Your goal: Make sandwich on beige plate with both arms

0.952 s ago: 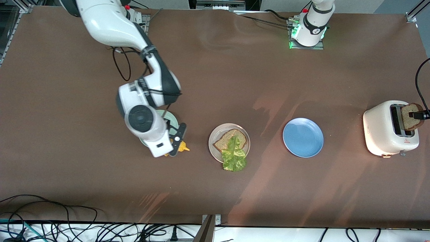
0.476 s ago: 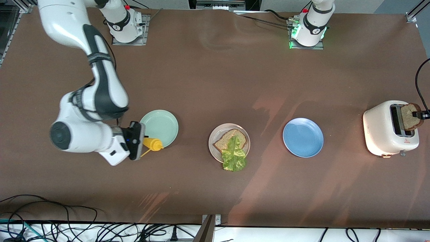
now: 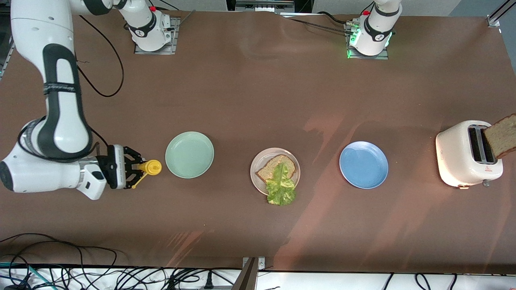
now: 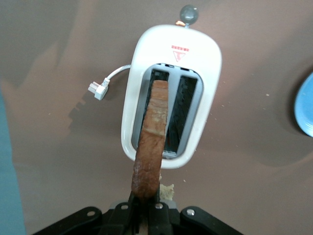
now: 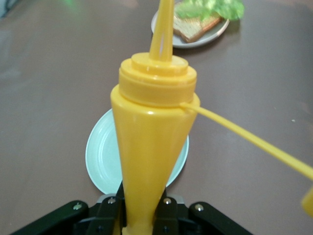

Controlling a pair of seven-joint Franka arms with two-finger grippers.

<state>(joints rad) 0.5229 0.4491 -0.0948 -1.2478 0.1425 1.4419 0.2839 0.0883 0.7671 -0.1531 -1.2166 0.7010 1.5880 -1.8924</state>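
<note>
Over the white two-slot toaster (image 3: 467, 154) at the right edge of the front frame, a slice of brown wholegrain toast (image 3: 502, 136) hangs in the air, pinched by its upper edge in the left end effector (image 4: 145, 208), which is clamped thin on the bread. My worry is that narrow hold: the slice stands edge-on from the fingers, so a quick swing toward the round pale beige plate (image 3: 256, 163) could let it pivot or slip out. The plate sits at frame centre between a mint-green plate (image 3: 189, 154) and a blue plate (image 3: 363, 164). It already carries one slice of brown bread (image 3: 269, 167) with a ruffled green lettuce leaf (image 3: 281, 187) whose lower end droops over the rim onto the brown worktop (image 3: 258, 92); a top slice set down off-centre could push that leaf off altogether.

At lower left of the front frame the right arm lies low and level, its end effector (image 3: 130, 172) closed on a yellow squeeze bottle (image 3: 149, 168), nozzle pointing mostly upward. Its loose cap strap could drag across the plates if the bottle travels low.
</note>
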